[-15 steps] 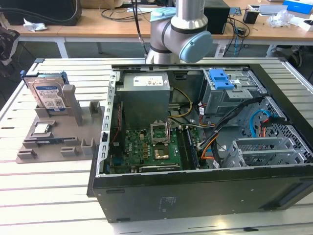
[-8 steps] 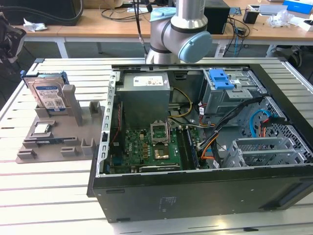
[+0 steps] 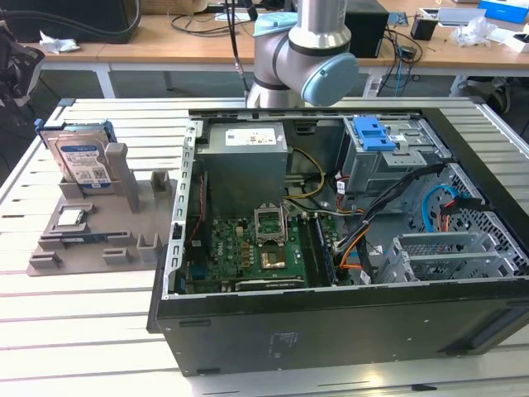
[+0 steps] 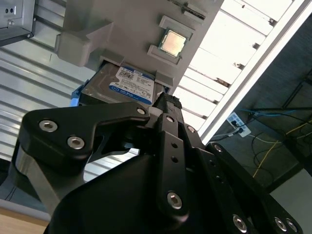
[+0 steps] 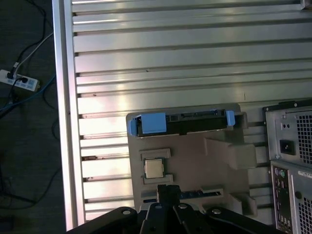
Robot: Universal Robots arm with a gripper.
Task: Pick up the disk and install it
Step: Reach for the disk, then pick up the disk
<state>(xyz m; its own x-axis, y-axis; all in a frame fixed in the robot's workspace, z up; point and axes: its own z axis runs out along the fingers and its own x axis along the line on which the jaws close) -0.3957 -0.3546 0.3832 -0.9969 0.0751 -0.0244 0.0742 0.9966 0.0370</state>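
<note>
The pincer (image 5: 166, 189) hangs above a grey holder tray (image 5: 214, 156) with its two tips drawn together and nothing held between them, as the first wrist view shows; in the second wrist view its black linkage runs forward to the same narrow tip (image 4: 165, 100). Just beyond the tips, and lower, the hard disk (image 5: 185, 124) stands on its long edge in a slot at the tray's far side, with the bright blue ends of its carrier frame showing at either end. The pincer is apart from it. The second wrist view shows the hard disk's (image 4: 124, 87) white label with its blue band facing the pincer. In the exterior view the hard disk (image 3: 83, 161) leans upright in the tray (image 3: 145, 211) with the label outward. A small square processor chip (image 5: 153, 168) lies flat in a recess of the tray, between the pincer's tips and the disk's slot. The tray rests on a slatted aluminium table (image 5: 170, 48). Well off to one side of the pincer lies an open computer case (image 3: 331, 248), its rear panel (image 5: 290, 156) towards the tray. Inside the case a blue plastic bracket (image 3: 374, 132) sits on top of the drive cage. The robot arm (image 3: 306, 50) rises behind the case.
</note>
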